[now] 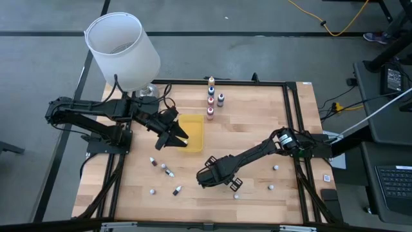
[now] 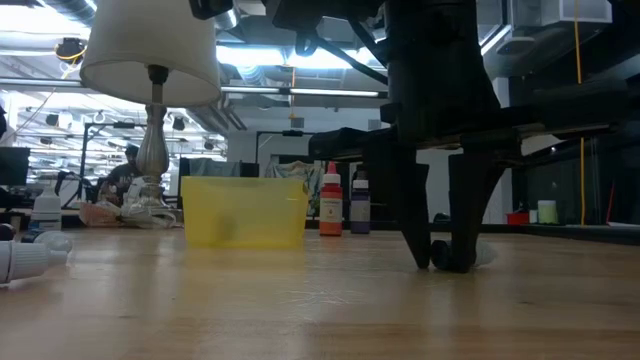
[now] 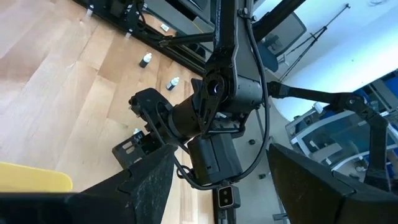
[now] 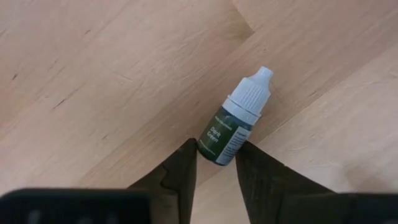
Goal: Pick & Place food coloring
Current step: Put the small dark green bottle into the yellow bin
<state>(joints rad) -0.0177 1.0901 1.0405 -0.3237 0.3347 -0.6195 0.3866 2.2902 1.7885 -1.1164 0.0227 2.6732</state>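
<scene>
At the table's near middle, the right gripper [image 4: 216, 163] was pinching a lying green dropper bottle [image 4: 235, 119] by its base; a fuller grip seemed wiser before lifting.

Green bottle's [image 4: 234, 122] base hidden between right hand's fingers [image 4: 180, 171], label print too small to read

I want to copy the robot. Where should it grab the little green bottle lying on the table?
Best around the green bottle's labelled body, coming straight down from above. It lies flat on the wooden table, so its round sides face outward. The right gripper already has a finger each side of the base; the ribbed white cap narrows and would probably slip.
</scene>
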